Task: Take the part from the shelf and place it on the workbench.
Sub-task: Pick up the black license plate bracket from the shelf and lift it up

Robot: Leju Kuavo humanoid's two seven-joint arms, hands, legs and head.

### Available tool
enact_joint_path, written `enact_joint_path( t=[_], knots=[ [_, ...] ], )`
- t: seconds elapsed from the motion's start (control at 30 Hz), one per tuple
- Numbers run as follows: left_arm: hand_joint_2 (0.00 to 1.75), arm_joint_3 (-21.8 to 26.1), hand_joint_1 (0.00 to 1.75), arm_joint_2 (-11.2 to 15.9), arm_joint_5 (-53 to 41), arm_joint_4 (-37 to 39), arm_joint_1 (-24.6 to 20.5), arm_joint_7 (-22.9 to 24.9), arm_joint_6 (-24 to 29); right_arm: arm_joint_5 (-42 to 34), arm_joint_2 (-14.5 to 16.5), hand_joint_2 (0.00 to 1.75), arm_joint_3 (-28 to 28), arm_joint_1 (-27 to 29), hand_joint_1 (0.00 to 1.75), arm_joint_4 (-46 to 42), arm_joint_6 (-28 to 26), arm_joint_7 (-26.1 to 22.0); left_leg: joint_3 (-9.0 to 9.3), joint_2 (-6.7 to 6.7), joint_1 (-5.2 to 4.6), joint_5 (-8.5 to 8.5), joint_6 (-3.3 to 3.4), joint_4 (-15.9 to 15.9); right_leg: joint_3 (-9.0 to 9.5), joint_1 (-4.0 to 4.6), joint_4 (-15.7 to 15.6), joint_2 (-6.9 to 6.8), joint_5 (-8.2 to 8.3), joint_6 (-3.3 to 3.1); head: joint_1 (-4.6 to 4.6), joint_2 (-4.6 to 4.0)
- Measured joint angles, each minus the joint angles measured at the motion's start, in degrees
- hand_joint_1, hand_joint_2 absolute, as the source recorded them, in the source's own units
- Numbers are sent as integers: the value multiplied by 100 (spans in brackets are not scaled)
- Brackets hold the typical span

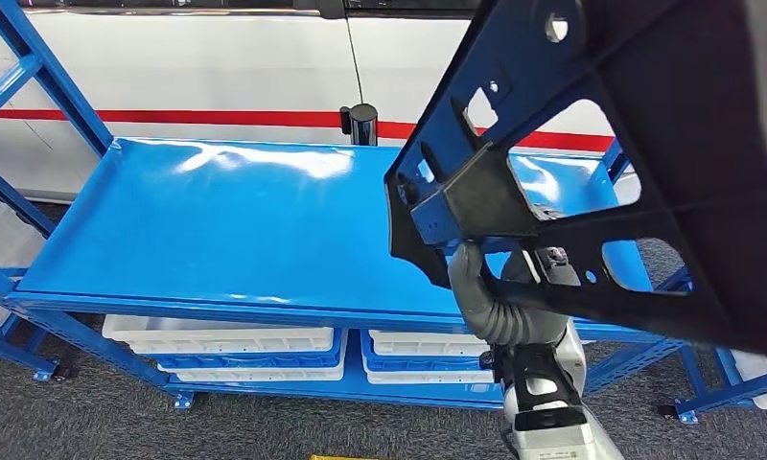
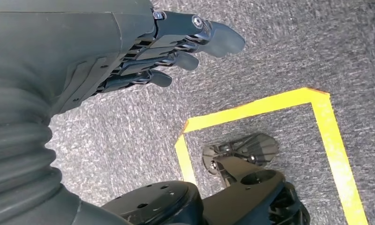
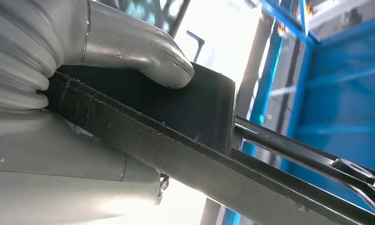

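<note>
A large black plastic part with cut-out openings fills the upper right of the head view, raised in front of the blue shelf. My right hand grips its lower bar from below. In the right wrist view the thumb presses on the black part close up. My left hand hangs over grey carpet with its fingers loosely apart, holding nothing.
The blue shelf board is bare and glossy, with white bins on the level below. A white car stands behind a red barrier belt. Yellow floor tape marks the carpet beside my left hand.
</note>
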Motion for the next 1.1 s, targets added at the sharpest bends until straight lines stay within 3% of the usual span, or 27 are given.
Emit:
enact_joint_path(
  t=[0.37, 0.63, 0.83, 0.9, 1.0, 1.03, 1.07, 1.1],
  knots=[
    [175, 208, 0, -2, 62, 0, 8, -42, 32, -1290, -130, 175, 79, 16, 175, 399, 1164, 345, -3, -5, 0, 0, 0, 0, -1, -1, 0, -3, 0, 0, 1, 0],
    [175, 268, 0, 0, 60, 0, 9, -42, 9, -1392, -204, 175, 63, 16, 175, 640, 1289, 463, -3, -4, 0, 0, 0, 0, -1, 0, 0, -3, 0, 0, 1, 0],
    [175, 274, 0, 3, 60, 0, 8, -36, 9, -1392, -219, 175, 60, 14, 175, 713, 1289, 464, -3, 1, -6, 42, 71, -7, -17, -33, -15, 2, 35, 77, -2, 0],
    [175, 276, 0, -1, 60, 0, 3, -34, 9, -1406, -223, 175, 51, 7, 175, 716, 1289, 467, 24, 31, 36, 130, 129, -89, -126, -13, 175, -30, -91, 72, 11, 0],
    [175, 280, 0, 3, 60, 0, 6, -32, 7, -1434, -232, 175, 37, 9, 175, 732, 1285, 474, -34, 72, 64, 218, 164, -126, -629, -15, 1208, -74, -536, 29, 48, 0],
    [175, 281, 0, 3, 60, 0, 10, -32, 5, -1437, -237, 175, 34, 17, 175, 742, 1285, 477, -62, 79, 68, 234, 150, -126, -780, -29, 1515, -79, -617, 48, 49, 0],
    [175, 283, 0, 3, 60, 0, 13, -31, 4, -1440, -243, 175, 34, 24, 175, 751, 1285, 479, -85, 86, 77, 251, 131, -125, -840, -50, 1626, -85, -611, 92, 50, 0],
    [175, 285, 0, 3, 60, 0, 14, -31, 3, -1442, -249, 175, 34, 28, 175, 759, 1285, 482, -102, 90, 91, 268, 107, -123, -774, -76, 1483, -95, -514, 157, 51, 0]
  ],
)
